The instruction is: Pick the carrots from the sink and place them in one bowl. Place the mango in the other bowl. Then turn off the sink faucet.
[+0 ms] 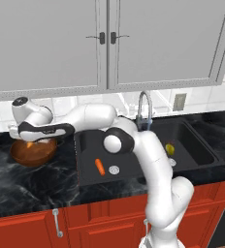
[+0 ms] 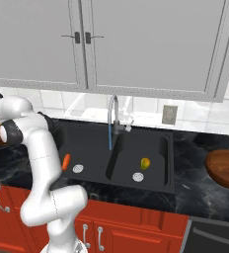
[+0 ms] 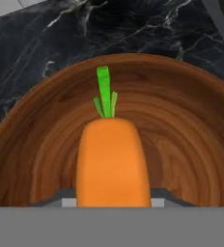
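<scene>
Squarely over the glossy brown bowl [image 3: 191,144], fingers [image 3: 161,195] clamped on a fat orange green-topped carrot [image 3: 112,161].

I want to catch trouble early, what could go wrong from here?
1. The end effector is shut on a carrot over the left bowl; released from above, it might roll or bounce out.
2. The faucet is running, so the second carrot and the mango may be wet and slip.

One carrot [image 1: 100,166] lies in the sink's [image 1: 85,140] left basin (mango [image 1: 170,149] right).
</scene>
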Robot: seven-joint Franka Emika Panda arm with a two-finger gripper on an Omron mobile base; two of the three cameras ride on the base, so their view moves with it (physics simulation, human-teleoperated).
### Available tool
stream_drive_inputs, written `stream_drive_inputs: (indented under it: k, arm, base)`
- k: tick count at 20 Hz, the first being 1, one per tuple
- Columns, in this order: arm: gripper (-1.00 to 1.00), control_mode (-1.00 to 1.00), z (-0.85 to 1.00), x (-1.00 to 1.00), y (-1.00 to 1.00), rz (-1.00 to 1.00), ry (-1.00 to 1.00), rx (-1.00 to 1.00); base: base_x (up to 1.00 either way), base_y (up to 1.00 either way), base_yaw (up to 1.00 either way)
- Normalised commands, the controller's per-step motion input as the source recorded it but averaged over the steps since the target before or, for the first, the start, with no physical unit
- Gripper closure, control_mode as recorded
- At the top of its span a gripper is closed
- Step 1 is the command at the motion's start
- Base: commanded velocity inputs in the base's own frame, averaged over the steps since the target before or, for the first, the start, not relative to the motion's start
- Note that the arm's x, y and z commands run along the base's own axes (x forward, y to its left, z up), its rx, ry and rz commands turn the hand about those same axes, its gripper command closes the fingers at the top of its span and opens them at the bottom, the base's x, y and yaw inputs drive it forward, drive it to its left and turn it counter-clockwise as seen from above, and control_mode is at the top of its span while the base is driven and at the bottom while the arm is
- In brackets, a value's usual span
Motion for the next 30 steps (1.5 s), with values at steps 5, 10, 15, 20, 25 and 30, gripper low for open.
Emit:
stream_drive_inputs:
  k: [5, 10, 15, 20, 25, 30]
  arm:
    - [1.0, -1.0, -0.4, 0.33, 0.0, -0.09, 0.04, 0.0]
    - [1.0, -1.0, -0.38, 0.35, 0.0, -0.09, 0.07, 0.0]
    - [-1.0, -1.0, -0.11, 0.28, 0.12, -0.11, 0.12, 0.0]
    - [-1.0, -1.0, 0.17, -0.52, 0.13, -0.09, 0.05, 0.0]
    - [-1.0, -1.0, 0.46, -0.72, 0.28, -0.09, 0.0, 0.0]
    - [-1.0, -1.0, 0.42, -0.64, -0.06, -0.05, 0.0, 0.0]
  base:
    - [0.0, 0.0, 0.0]
    - [0.0, 0.0, 0.0]
    - [0.0, 0.0, 0.0]
    - [0.0, 0.0, 0.0]
    - [0.0, 0.0, 0.0]
    - [0.0, 0.0, 0.0]
